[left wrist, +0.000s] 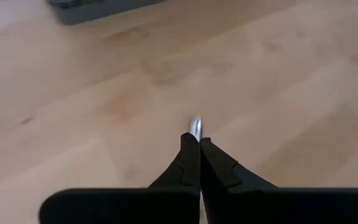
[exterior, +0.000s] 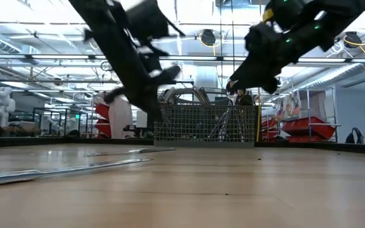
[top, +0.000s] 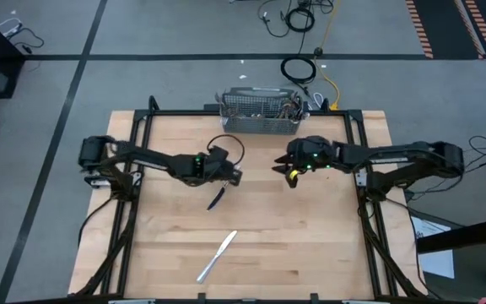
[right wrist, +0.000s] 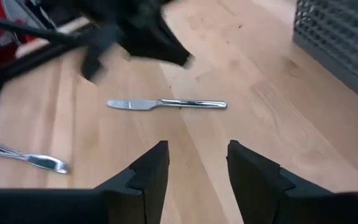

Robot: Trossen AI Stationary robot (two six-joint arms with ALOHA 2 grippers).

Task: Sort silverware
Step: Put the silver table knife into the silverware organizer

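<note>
My left gripper [top: 233,176] hovers over the table's middle, shut and empty. Only the shiny rounded end [left wrist: 196,124] of a table knife below shows past the fingertips. This knife [right wrist: 166,104] lies flat on the wood, dark in the high view [top: 216,198]. Another silver piece [top: 218,255] lies flat nearer the near edge and also shows in the right wrist view [right wrist: 30,158]. My right gripper [right wrist: 197,155] is open and empty, raised right of the centre [top: 285,171]. More silverware stands in the grey mesh basket [top: 260,125]. My left gripper pinches nothing between its two shut fingers [left wrist: 188,155]. The small rounded end [left wrist: 196,124] of the knife below shows just beyond the fingertips. The knife lies flat on the table. The right wrist view shows the whole of it.
The mesh basket [exterior: 201,123] sits at the table's far edge, centred. Black frame rails [top: 361,152] run along the table's left and right sides. Bare wood [top: 310,245] lies right of the two pieces on the table. Cables lie on the floor beyond the far edge.
</note>
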